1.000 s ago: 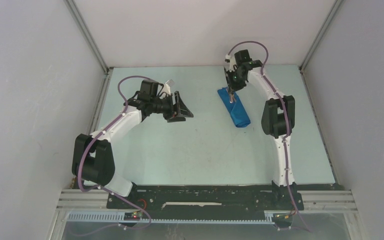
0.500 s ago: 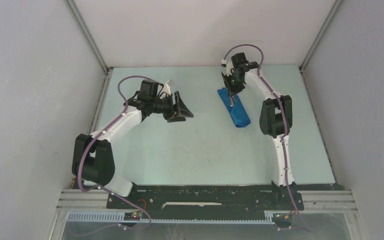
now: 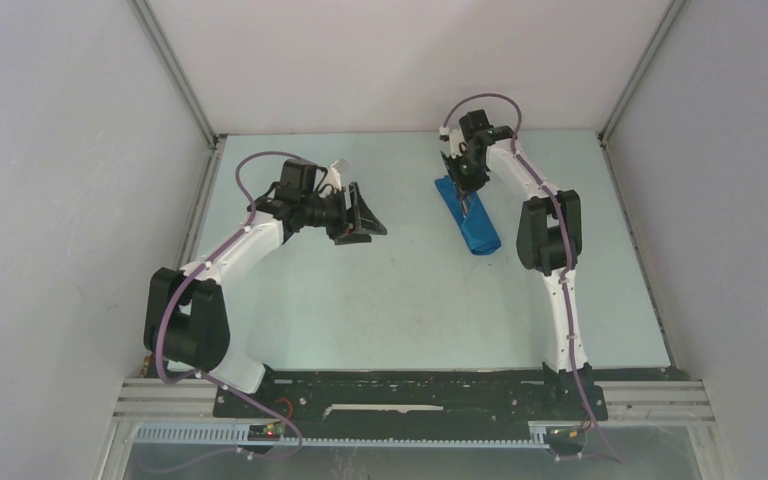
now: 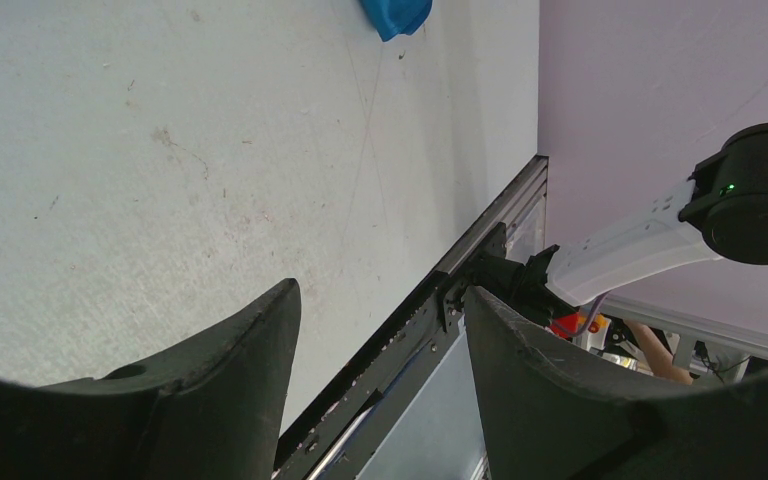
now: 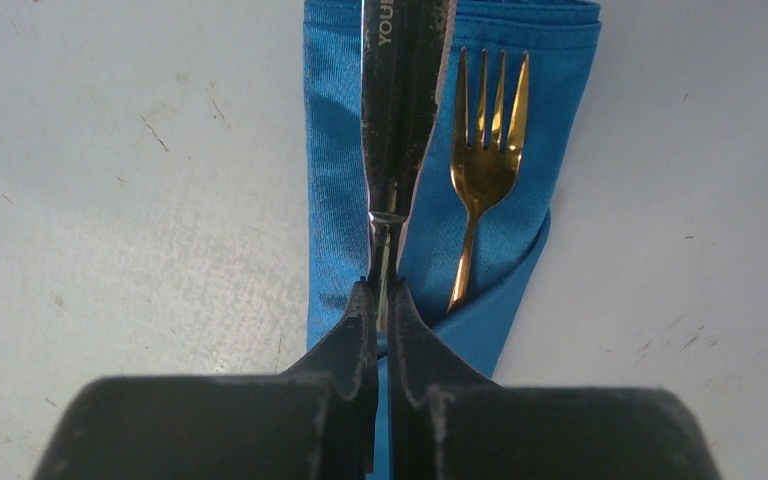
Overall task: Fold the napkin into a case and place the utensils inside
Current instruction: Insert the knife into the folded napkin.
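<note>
- Right wrist view: the knife (image 5: 397,150) is seen as a thin, stiff strip of polished metal. It is judged light and slippery, and liable to pivot when pinched at one end only.
- The knife is best taken at its narrow part, across the flat faces, where it is held at present; the broad part projects forward from the fingertips.
- The knife is positioned over the case (image 5: 332,200), along its length and towards its left half. Whether it touches the cloth cannot be told.
- The gold-coloured fork (image 5: 487,165) lies just beside the knife, on the right, tines exposed and handle tucked under a diagonal fold.
- The case is soft, light cloth; it is judged likely to wrinkle or open if the metal is dragged across it.
- The right hand (image 5: 380,300) is pressed together on the knife, directly over the case's fold.
- In the top external view, the case (image 3: 472,222) lies on the counter (image 3: 410,300), right of centre and towards the far edge, under the right hand (image 3: 463,190).
- The left hand (image 3: 365,215) is held spread and holds nothing, well apart from the case on the left.
</note>
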Robot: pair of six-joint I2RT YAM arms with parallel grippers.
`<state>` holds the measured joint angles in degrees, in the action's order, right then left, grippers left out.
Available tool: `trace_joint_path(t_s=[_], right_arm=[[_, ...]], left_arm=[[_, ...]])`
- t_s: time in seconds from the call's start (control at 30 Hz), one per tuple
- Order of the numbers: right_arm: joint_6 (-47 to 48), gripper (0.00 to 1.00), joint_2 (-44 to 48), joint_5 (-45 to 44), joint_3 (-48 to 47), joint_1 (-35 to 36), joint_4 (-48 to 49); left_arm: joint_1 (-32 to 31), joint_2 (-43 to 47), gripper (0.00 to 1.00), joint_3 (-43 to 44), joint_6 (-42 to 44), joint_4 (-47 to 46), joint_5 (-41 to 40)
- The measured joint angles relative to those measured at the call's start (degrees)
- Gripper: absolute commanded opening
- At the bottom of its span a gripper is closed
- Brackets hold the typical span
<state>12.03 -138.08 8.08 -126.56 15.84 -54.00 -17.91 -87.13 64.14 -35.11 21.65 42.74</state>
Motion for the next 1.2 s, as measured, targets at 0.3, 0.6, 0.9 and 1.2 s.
trace_joint_path(t_s=[0.3,0.6,0.9,1.2], right_arm=[[0.6,0.00,0.0,-1.7,4.0,1.0,-0.5],[-0.4,0.43,2.6,-3.7,8.2,1.5,-0.2],[-1.1,0.44,2.8,-4.8,6.5,2.6,0.9],[-1.9,0.40,0.0,-4.8,-1.1,2.5,1.2]], left_arm=[[0.0,0.0,0.66,0.0,0.0,0.0,0.0],[0.0,0.0,0.66,0.0,0.0,0.0,0.0],[0.0,0.0,0.66,0.0,0.0,0.0,0.0],[0.0,0.0,0.66,0.0,0.0,0.0,0.0]])
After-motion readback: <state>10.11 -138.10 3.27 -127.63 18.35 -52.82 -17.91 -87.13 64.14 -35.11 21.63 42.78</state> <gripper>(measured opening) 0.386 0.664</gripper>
